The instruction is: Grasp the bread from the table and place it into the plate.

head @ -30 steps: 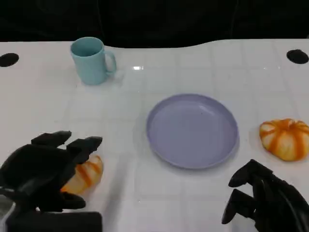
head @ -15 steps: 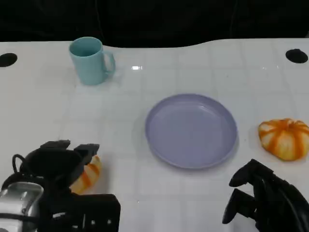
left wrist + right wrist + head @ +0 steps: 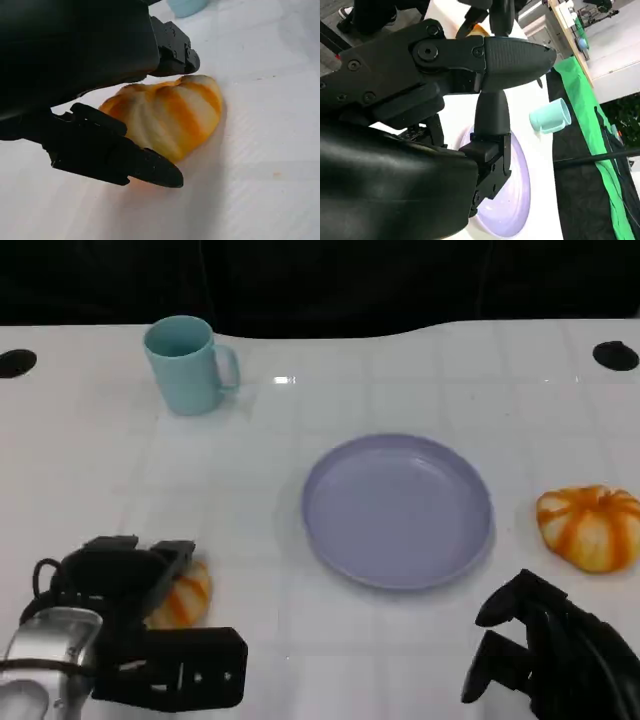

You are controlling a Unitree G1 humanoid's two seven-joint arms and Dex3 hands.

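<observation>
My left hand (image 3: 125, 575) sits over the near bread (image 3: 182, 595) at the bench's (image 3: 90, 470) front left, fingers (image 3: 125, 160) either side of it. I cannot tell whether they grip; the bread lies on the bench surface. My right hand (image 3: 545, 650) hangs with fingers curled, holding nothing. The purple plate (image 3: 397, 510) at centre is bare. I judge the task early: grasp unconfirmed, lift, carry and placement all outstanding. A second bread (image 3: 590, 527) lies right of the plate.
</observation>
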